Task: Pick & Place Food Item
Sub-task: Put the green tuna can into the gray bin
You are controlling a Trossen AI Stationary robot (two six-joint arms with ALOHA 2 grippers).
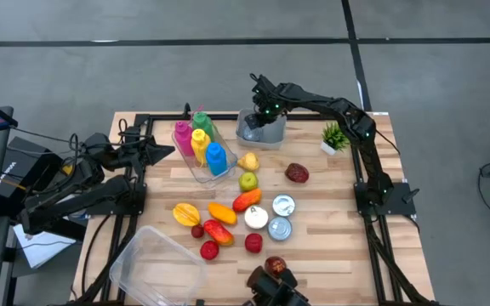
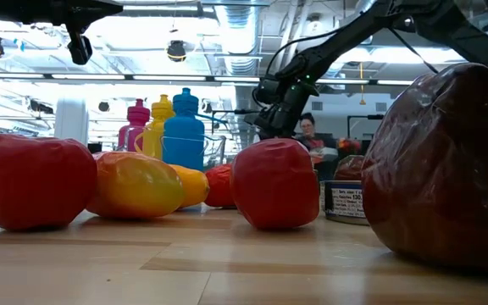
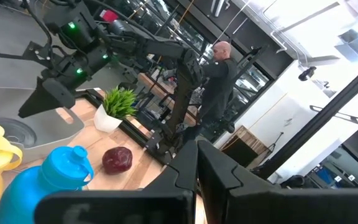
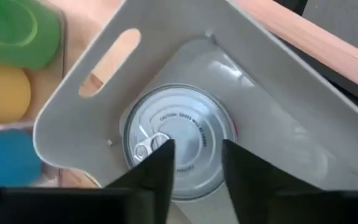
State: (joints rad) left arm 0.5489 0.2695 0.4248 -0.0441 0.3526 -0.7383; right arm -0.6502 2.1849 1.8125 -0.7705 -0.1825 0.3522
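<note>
Right claw (image 4: 194,168) over can (image 4: 179,142) in grey bin (image 4: 278,124), parted, gripping nothing; best lifted straight, clear of walls.

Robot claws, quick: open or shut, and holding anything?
Left gripper: shut, holding nothing.
Right gripper: open, over the can in the grey bin, holding nothing.

- A can (image 4: 178,149) lies in the bin (image 1: 259,129) at the table's (image 1: 330,246) far middle.
- The right gripper (image 4: 194,163) hangs just above that can.
- A tray of bottles (image 1: 201,146) stands left of the bin; a potted plant (image 1: 334,136) stands to its right.
- Fruit (image 1: 228,212) and two cans (image 1: 282,216) lie nearer, mid-table.
- An empty container (image 1: 154,259) sits at the near left.
- The left gripper (image 1: 162,150) waits at the left edge.
</note>
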